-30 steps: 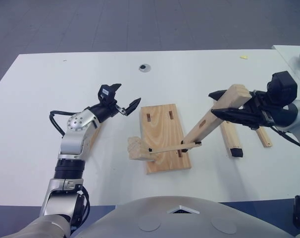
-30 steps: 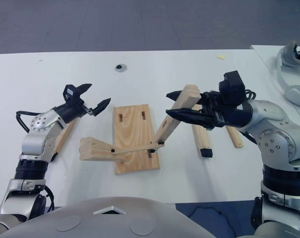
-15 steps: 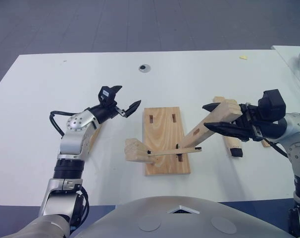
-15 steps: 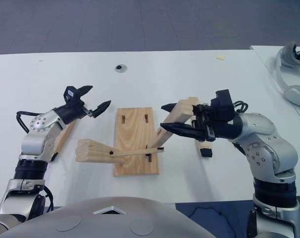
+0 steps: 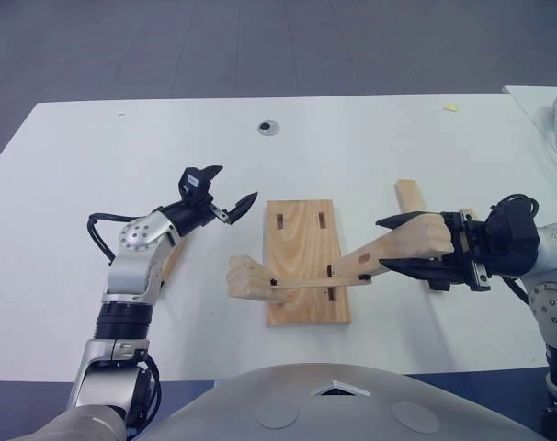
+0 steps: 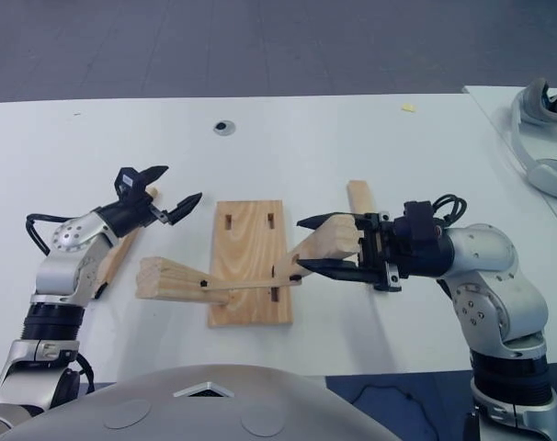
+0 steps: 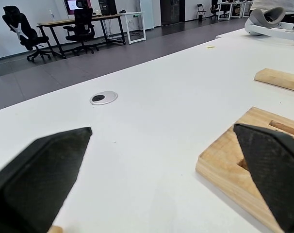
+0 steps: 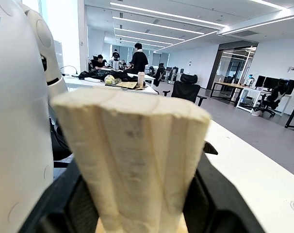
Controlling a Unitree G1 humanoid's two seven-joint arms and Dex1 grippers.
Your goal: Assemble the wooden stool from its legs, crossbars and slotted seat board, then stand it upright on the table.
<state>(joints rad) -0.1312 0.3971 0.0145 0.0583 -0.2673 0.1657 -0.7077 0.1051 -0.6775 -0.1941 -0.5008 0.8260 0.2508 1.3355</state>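
Observation:
The slotted seat board (image 5: 305, 241) lies flat on the white table (image 5: 352, 138). Across it rests a half-built frame: one leg (image 5: 246, 277) at the left, a thin crossbar (image 5: 301, 282), and a second leg (image 5: 398, 244) slanting up to the right. My right gripper (image 5: 384, 243) is shut on that second leg's upper end, whose end face (image 8: 132, 155) looms in the right wrist view. My left gripper (image 5: 236, 182) hovers open, left of the board's far corner, its fingers (image 7: 45, 165) spread with nothing between them. A loose leg (image 5: 408, 194) lies behind the right gripper.
Another wooden piece (image 5: 174, 254) lies under my left forearm. A round grommet (image 5: 268, 126) sits in the table's far middle. A white headset (image 6: 545, 110) rests on the neighbouring table at the right. Bare table stretches along the far side and left.
My right gripper has swung the held leg down and toward me, so it slants lower now. The joined frame slid slightly left on the board. The left gripper barely shifted.

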